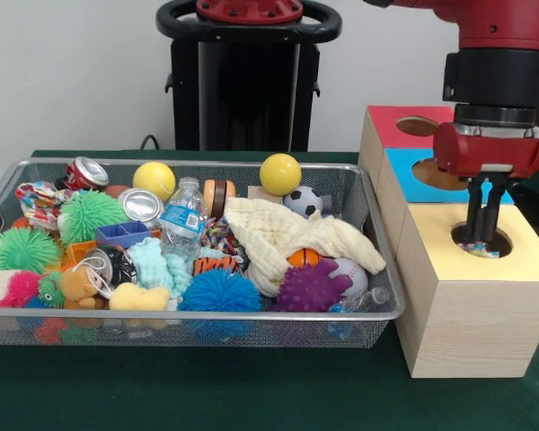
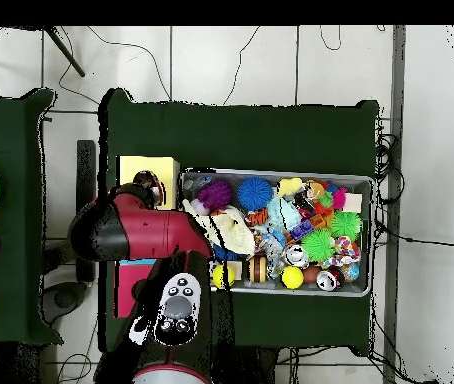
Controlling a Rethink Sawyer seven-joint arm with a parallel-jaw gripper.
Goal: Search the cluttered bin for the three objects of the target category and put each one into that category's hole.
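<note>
**Operator:** Green cloth covers the table (image 1: 251, 395), and I use the yellow-topped cube (image 1: 472, 296) as my landmark. The gripper (image 1: 481, 235) hangs straight over the hole (image 1: 481, 241) in that cube's top, its fingers close together and dipping into the opening. A scrap of multicoloured printed fabric (image 1: 479, 250) shows at the hole's front lip, just under the tips. I can't tell whether they pinch it or have let go.

**Spotter:** What worries you?

**Operator:** If the fabric clings to a finger, I judge it could ride back up and drop onto the yellow top. The hole's rim sits near the fingers on every side, so a sideways drift could catch it.

**Spotter:** Room to move?

**Operator:** Straight above the cube looks open. Behind it the blue-topped cube (image 1: 409, 175) touches, then the red-topped cube (image 1: 400, 126). The wire bin (image 1: 382, 310) sits just beside the yellow-topped cube. Another printed piece (image 1: 38, 199) lies at the bin's end farthest from that cube.
</note>
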